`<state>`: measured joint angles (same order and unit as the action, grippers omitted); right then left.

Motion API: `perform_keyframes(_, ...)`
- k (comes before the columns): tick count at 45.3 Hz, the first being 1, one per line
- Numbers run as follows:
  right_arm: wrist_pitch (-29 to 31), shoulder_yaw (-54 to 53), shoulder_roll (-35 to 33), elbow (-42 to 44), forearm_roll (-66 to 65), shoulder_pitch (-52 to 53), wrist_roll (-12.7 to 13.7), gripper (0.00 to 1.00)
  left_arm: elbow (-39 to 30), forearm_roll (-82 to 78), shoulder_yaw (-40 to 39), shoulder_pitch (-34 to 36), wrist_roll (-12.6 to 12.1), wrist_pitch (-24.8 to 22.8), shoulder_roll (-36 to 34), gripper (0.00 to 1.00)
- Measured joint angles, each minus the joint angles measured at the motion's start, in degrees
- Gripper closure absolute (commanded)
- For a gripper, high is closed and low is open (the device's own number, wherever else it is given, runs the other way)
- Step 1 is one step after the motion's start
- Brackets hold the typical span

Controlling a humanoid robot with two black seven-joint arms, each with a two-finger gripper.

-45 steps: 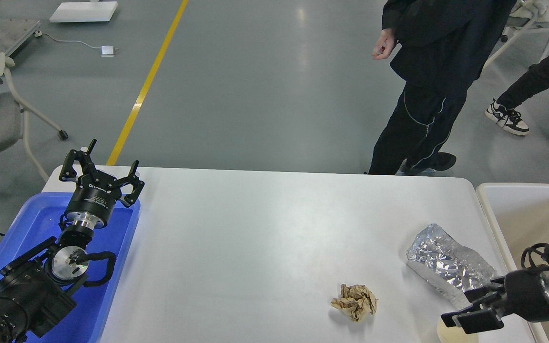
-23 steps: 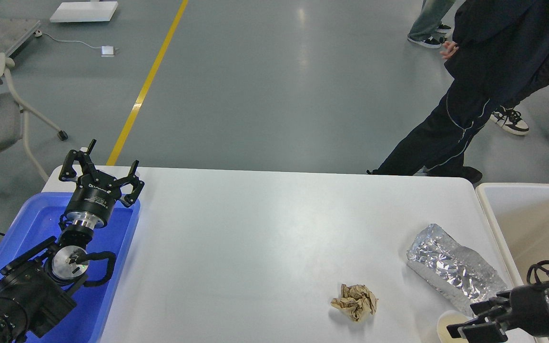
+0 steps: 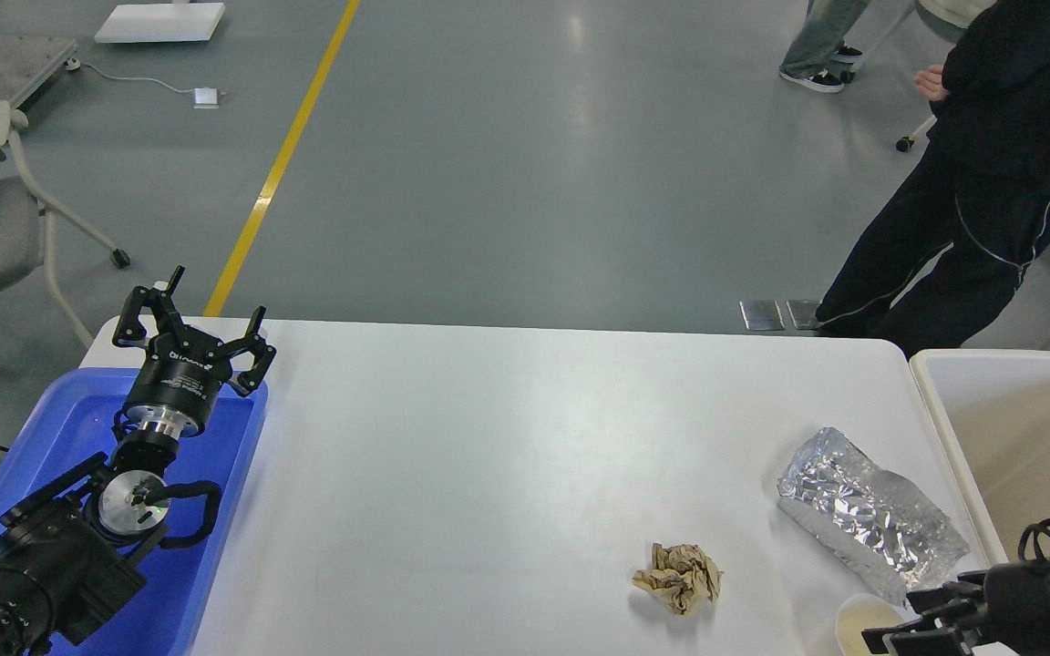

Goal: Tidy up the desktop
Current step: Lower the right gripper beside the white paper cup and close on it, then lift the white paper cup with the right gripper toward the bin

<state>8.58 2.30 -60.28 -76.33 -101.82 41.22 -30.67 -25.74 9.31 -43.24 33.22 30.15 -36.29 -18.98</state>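
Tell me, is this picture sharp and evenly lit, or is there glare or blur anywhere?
Head view: mostly sharp. The grey floor carries a pale streak of overhead-light glare; the silver foil bag glints with bright specks; the desktop is evenly lit, with only a soft shadow under the crumpled brown paper. The right tool, cut by the frame's edge, looks slightly soft.

The desktop [image 3: 507,437] was matte white; the crumpled paper [image 3: 678,578] tan, the foil bag [image 3: 867,517] silver, the tray [image 3: 69,428] blue, the cup [image 3: 858,620] perhaps cream.
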Motion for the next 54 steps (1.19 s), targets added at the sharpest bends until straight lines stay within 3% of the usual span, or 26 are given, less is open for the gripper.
perform_keyframes(6, -1.7, 0.1, 0.8, 0.9, 0.0, -0.8, 0.0, 0.20, 0.0, 0.0, 0.0, 0.0, 0.0, 0.0, 0.0, 0.00)
perform_keyframes(8, -2.2, 0.2, 1.1, 1.2, 0.0, -1.0, 0.0, 0.29, 0.0, 0.0, 0.0, 0.0, 0.0, 0.0, 0.0, 0.00)
perform_keyframes(11, -3.0, 0.3, 1.4, 1.6, 0.0, -1.2, 0.0, 0.51, 0.0, 0.0, 0.0, 0.0, 0.0, 0.0, 0.0, 0.00)
perform_keyframes(12, -3.2, 0.3, 1.5, 1.7, 0.0, -1.2, 0.0, 0.62, 0.0, 0.0, 0.0, 0.0, 0.0, 0.0, 0.0, 0.00)
perform_keyframes(13, -3.3, 0.4, 1.6, 1.8, 0.0, -1.3, 0.0, 0.80, 0.0, 0.0, 0.0, 0.0, 0.0, 0.0, 0.0, 0.00)
perform_keyframes(18, -4.0, 0.6, 1.8, 2.1, 0.0, -1.7, 0.0, 1.00, 0.0, 0.0, 0.0, 0.0, 0.0, 0.0, 0.0, 0.00)
perform_keyframes(32, -4.6, 0.7, 2.0, 2.5, -0.1, -2.6, -0.2, 1.00, 0.0, 0.0, 0.0, 0.0, 0.0, 0.0, 0.0, 0.00)
perform_keyframes(54, -4.6, -3.1, 1.3, 2.2, 5.1, -0.2, -4.7, 1.00, 0.0, 0.0, 0.0, 0.0, 0.0, 0.0, 0.0, 0.00)
